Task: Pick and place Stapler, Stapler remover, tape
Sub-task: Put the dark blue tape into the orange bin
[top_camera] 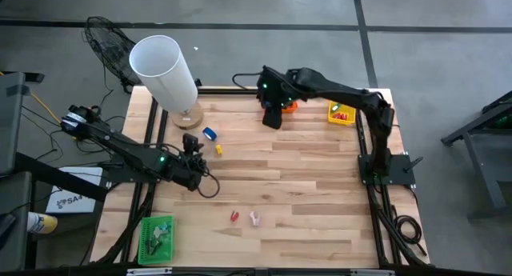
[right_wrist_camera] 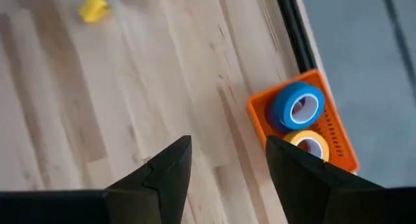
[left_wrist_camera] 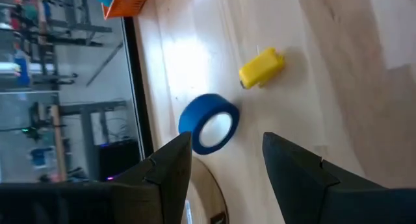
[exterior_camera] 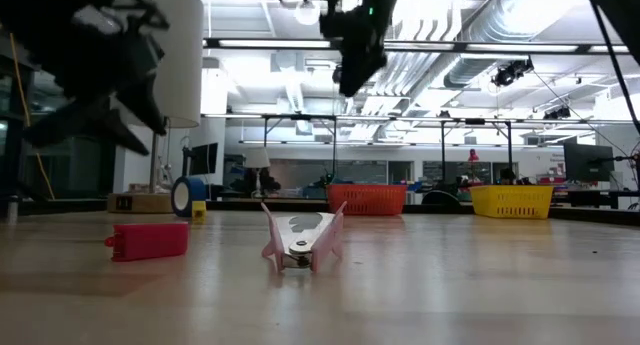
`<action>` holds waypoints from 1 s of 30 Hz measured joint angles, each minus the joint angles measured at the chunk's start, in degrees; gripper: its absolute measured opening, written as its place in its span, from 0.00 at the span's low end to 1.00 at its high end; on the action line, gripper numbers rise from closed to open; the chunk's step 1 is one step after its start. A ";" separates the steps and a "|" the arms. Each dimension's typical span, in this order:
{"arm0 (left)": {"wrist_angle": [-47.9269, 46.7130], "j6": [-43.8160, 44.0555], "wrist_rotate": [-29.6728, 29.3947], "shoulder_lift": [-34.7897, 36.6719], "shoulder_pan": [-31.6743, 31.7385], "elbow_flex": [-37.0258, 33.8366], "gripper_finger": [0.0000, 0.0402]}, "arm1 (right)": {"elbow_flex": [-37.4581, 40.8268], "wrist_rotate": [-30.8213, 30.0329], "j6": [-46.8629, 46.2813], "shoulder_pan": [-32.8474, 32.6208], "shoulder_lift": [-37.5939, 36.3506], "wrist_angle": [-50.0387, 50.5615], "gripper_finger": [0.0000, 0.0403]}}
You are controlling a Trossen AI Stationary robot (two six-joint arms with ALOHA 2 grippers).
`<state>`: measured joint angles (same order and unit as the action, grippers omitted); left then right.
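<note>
A blue tape roll (left_wrist_camera: 209, 123) stands on its rim on the table near the far left, also in the high view (top_camera: 210, 134) and low view (exterior_camera: 187, 196). My left gripper (left_wrist_camera: 227, 165) is open and hovers just short of it, touching nothing (top_camera: 190, 140). A small yellow block (left_wrist_camera: 261, 68) lies beside the roll. My right gripper (right_wrist_camera: 227, 165) is open and empty, above the table next to the orange basket (right_wrist_camera: 338, 136), which holds a blue roll (right_wrist_camera: 298, 106) and a yellow roll (right_wrist_camera: 311, 145). A pink stapler remover (exterior_camera: 300, 243) and a small red stapler (exterior_camera: 150, 239) lie near the front edge.
A tall white cylinder (top_camera: 164, 68) on a wooden base (top_camera: 188, 116) stands right behind the blue roll. A yellow basket (top_camera: 342, 114) sits at the far right and a green basket (top_camera: 158, 234) at the near left corner. Bare wood lies across the table's middle.
</note>
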<state>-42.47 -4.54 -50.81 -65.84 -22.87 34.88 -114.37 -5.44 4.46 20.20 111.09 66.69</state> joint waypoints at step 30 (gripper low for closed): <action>29.71 -27.56 -4.80 -0.04 9.08 -14.02 0.46 | 0.00 -17.72 -7.07 -17.08 -9.32 5.67 0.47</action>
<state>-12.77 -32.10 -55.61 -65.89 -13.80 20.86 -114.37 -23.16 -2.62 3.12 101.77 72.36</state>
